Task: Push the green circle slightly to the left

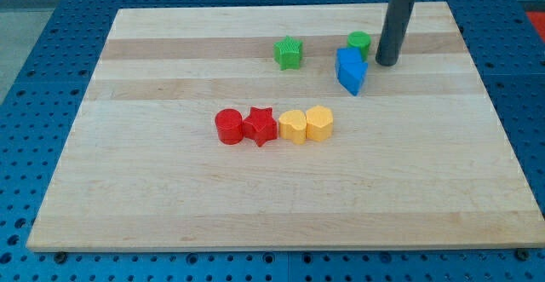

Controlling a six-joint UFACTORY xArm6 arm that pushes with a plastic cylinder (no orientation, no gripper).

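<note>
The green circle (359, 43) stands on the wooden board (170, 197) near the view's top right, touching the top of a blue block (351, 70). My tip (386, 62) rests on the board just to the right of the green circle and the blue block, a small gap away from both. A green star (289, 53) stands to the left of the green circle, well apart from it.
A row of touching blocks lies at the board's middle: a red circle (227, 126), a red star (261, 126), a yellow block (292, 126) and a yellow heart (319, 123). Blue perforated table surrounds the board.
</note>
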